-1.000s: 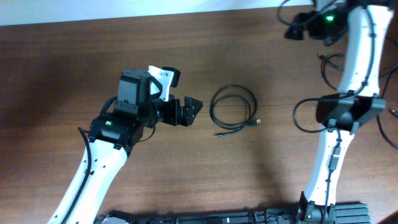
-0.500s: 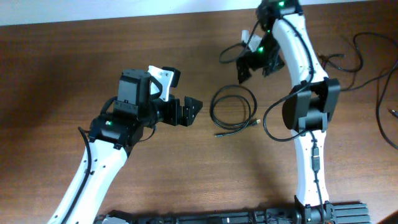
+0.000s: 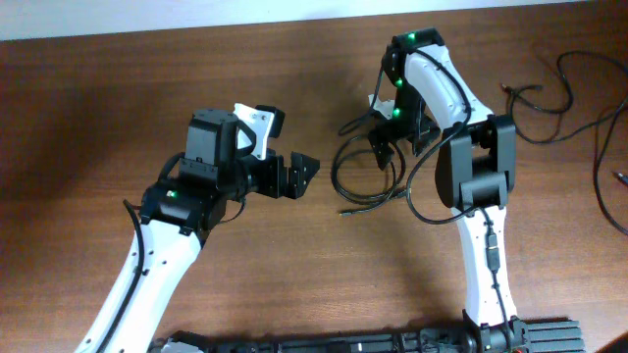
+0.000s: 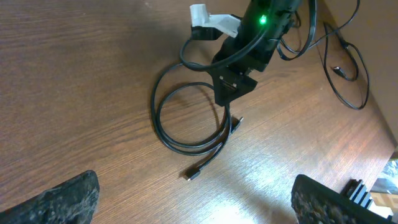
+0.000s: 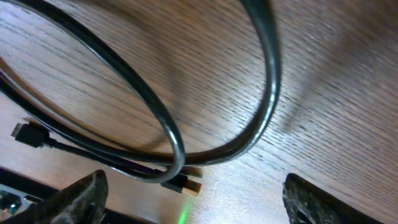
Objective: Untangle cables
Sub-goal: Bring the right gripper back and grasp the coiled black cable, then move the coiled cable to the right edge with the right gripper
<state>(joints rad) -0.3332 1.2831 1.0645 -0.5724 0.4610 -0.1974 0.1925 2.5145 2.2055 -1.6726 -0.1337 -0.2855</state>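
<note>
A thin black cable [image 3: 335, 176] lies in a loose double loop on the wooden table, with one plug end [image 3: 343, 211] at the front and a metal-tipped one [image 3: 406, 191] at the right. My right gripper [image 3: 385, 147] hangs open just above the loop's far right part. In its wrist view the cable [image 5: 270, 93] and a metal-tipped plug [image 5: 186, 185] fill the frame between the open gripper [image 5: 205, 202]. My left gripper [image 3: 299, 175] is open and empty, left of the loop. The left wrist view shows the loop [image 4: 155, 115] ahead of that gripper [image 4: 199, 205].
More thin black wires [image 3: 549, 88] lie in loose curves at the table's right side, and they also show in the left wrist view [image 4: 345, 68]. The table's far edge meets a white wall [image 3: 196, 15]. A black rail [image 3: 392, 341] runs along the front edge.
My right arm has swung from the far right corner leftward and down over the cable loop. The left arm and the cable have not moved.
</note>
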